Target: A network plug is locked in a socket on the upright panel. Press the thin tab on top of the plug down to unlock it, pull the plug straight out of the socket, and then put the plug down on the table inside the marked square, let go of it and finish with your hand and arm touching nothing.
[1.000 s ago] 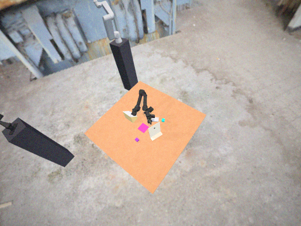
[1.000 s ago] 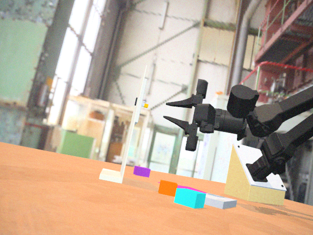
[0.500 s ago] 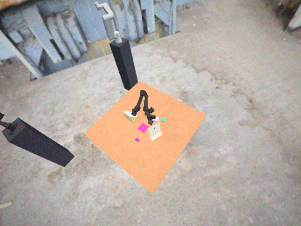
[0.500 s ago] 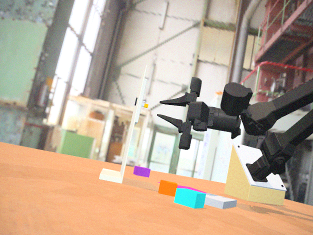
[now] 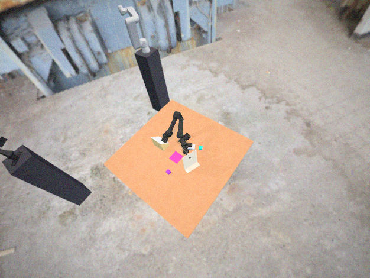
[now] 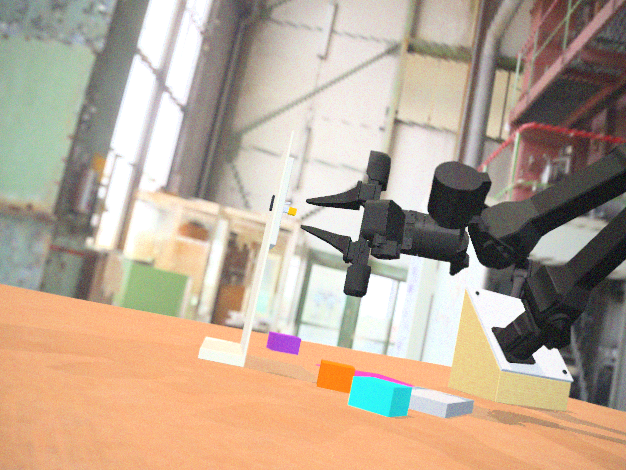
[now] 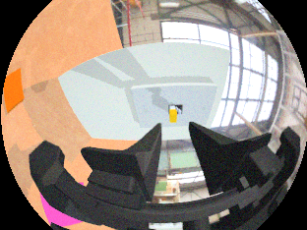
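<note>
The upright pale panel point(image 5: 193, 162) point(image 6: 256, 288) point(image 7: 93, 115) stands on its foot on the table. The plug point(image 6: 292, 211) point(image 7: 172, 115) shows as a small yellow end sticking out of the socket plate point(image 7: 148, 105) on the panel's near face. Its thin tab is too small to make out. My gripper point(image 5: 185, 152) point(image 6: 304, 214) point(image 7: 175, 126) is open and empty. Its fingertips point at the panel, a short gap in front of the plug, one above and one below the plug's level in the exterior view. The magenta marked square point(image 5: 176, 157) point(image 6: 382, 377) point(image 7: 58, 212) lies flat on the table.
An orange block point(image 6: 335, 375) point(image 7: 14, 90), a cyan block point(image 5: 200, 147) point(image 6: 376, 397) and a flat grey block point(image 5: 192, 146) point(image 6: 440, 403) lie to one side of the square. A purple block point(image 5: 168, 171) point(image 6: 283, 343) lies beyond it. The arm's wedge base point(image 5: 161, 145) point(image 6: 472, 356) stands behind.
</note>
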Available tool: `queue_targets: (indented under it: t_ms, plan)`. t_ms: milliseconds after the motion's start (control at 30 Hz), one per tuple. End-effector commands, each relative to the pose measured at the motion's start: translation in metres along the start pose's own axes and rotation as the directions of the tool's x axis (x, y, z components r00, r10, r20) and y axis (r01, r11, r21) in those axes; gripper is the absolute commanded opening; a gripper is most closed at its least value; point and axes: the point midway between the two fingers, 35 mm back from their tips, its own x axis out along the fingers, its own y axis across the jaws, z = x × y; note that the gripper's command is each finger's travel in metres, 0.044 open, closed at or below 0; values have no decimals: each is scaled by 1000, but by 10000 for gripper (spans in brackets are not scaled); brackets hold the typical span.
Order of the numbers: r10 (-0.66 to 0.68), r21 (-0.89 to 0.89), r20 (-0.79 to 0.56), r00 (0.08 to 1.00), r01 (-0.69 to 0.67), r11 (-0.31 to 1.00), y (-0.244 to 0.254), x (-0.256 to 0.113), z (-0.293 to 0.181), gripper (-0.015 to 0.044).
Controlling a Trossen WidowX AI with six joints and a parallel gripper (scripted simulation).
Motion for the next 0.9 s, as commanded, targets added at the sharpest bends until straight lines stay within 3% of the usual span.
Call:
queue_targets:
  t_ms: [0, 567, 867]
  plan:
    - [-3, -3, 9, 1000, 3, 1000, -1, 6, 4, 156]
    - [-5, -7, 11, 1000, 5, 1000, 0, 23, 7, 156]
    - [-5, -7, 11, 1000, 5, 1000, 0, 23, 7, 96]
